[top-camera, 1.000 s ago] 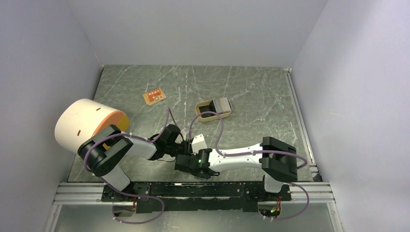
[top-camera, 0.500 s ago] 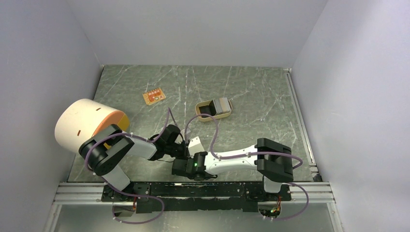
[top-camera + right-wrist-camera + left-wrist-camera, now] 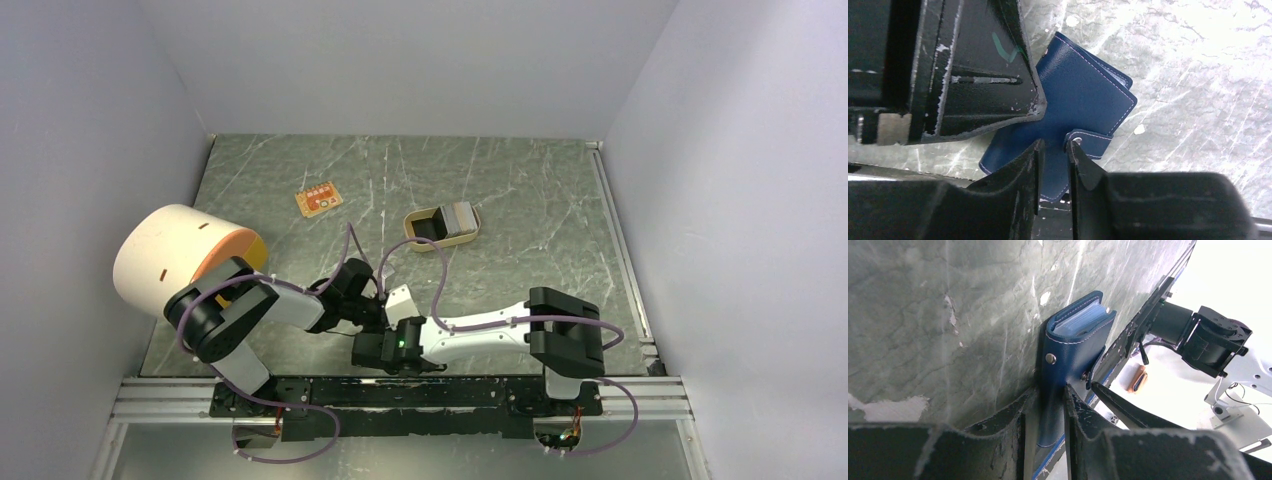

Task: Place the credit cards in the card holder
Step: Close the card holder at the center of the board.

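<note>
My right gripper [image 3: 1054, 146] has drawn back toward 6 o'clock, with only my left gripper [image 3: 1050, 392] pinching the card holder [image 3: 1075, 347], likely to pull it open.

The counter [image 3: 520, 190] is a dark green stone surface with pale veins, and plain light walls [image 3: 400, 60] stand on three sides of it. A small orange board [image 3: 318, 200] with white marks lies flat in the far left part, a little turned. To the right of it, well apart, a tan oval tray [image 3: 440, 247] sits near the middle. A large white cylinder [image 3: 165, 255] with an orange end lies on its side by the left wall. A metal rail [image 3: 160, 392] runs along the near edge.
</note>
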Controlling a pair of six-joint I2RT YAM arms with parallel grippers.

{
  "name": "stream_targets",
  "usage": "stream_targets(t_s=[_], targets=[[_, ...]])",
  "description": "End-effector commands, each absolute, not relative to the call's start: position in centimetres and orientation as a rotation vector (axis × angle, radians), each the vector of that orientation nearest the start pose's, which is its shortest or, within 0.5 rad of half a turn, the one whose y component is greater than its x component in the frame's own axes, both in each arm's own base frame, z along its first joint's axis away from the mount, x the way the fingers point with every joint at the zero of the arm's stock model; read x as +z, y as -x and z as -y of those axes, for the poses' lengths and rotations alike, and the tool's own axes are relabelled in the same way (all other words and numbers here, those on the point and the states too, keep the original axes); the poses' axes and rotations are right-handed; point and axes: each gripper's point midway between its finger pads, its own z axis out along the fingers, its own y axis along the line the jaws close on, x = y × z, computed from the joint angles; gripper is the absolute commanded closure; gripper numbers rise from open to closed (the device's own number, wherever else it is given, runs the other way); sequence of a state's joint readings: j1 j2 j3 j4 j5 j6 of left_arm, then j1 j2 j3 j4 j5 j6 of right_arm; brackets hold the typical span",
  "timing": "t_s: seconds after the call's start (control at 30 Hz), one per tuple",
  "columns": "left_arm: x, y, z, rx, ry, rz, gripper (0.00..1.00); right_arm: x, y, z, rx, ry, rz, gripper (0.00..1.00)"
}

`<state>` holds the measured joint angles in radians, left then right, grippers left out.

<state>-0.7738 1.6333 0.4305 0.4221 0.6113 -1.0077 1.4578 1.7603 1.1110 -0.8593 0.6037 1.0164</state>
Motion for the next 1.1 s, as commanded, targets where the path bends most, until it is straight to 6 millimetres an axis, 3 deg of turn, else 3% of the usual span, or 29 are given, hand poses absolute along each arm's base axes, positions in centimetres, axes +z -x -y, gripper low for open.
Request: stream_targets(t_s=[0.0,0.23,0.33,0.57,1.07], targets=[[-0.6,-11.5,29.4,-1.344,-0.020,-2.850,0.70,5.4,-10.6,-29.7,-0.088,0.440,-2.461,0.70],[-0.6,-11.5,29.5,-1.348,-0.024,-2.850,0.70,7.9,-10.6,-28.6,0.088,0.349,-2.444,0.68],[-0.5,-11.6,29.5,-1.347,-0.025,-2.849,0.70,7.4,-10.8,-27.4,0.182,0.299,-2.462,0.69],[-0.4,-11.5,29.5,-1.358,-0.027,-2.848,0.69,5.7,-11.1,-27.0,0.595,0.139,-2.501,0.73],[-0.3,-11.6,29.7,-1.356,-0.039,-2.856,0.69,4.5,-11.7,-26.6,0.849,-0.025,-2.490,0.78]])
